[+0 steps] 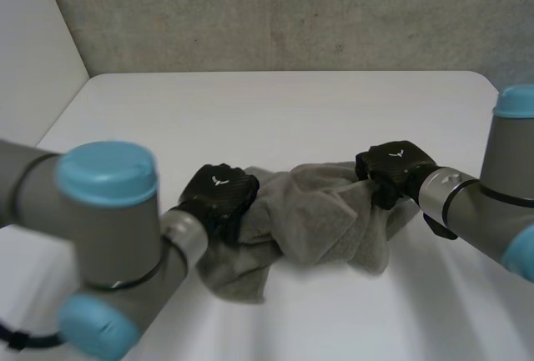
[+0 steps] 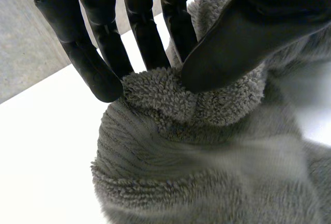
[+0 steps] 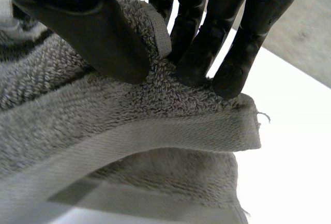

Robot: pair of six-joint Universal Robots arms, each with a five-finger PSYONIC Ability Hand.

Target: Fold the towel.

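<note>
A grey towel (image 1: 317,219) lies bunched and crumpled between my two hands near the middle of the white table (image 1: 284,111). My left hand (image 1: 219,193) is at the towel's left end; its wrist view shows the thumb (image 2: 227,48) pinching a fold of towel (image 2: 207,146) against the fingers (image 2: 103,63). My right hand (image 1: 394,169) is at the towel's right end. There its thumb (image 3: 88,32) and fingers (image 3: 227,53) pinch the towel (image 3: 129,125) close to a hemmed corner (image 3: 248,123).
A grey wall (image 1: 292,11) stands behind the table's far edge, and a white panel (image 1: 29,36) closes the left side. My left arm (image 1: 100,236) fills the near left; my right arm (image 1: 492,203) comes in at the near right.
</note>
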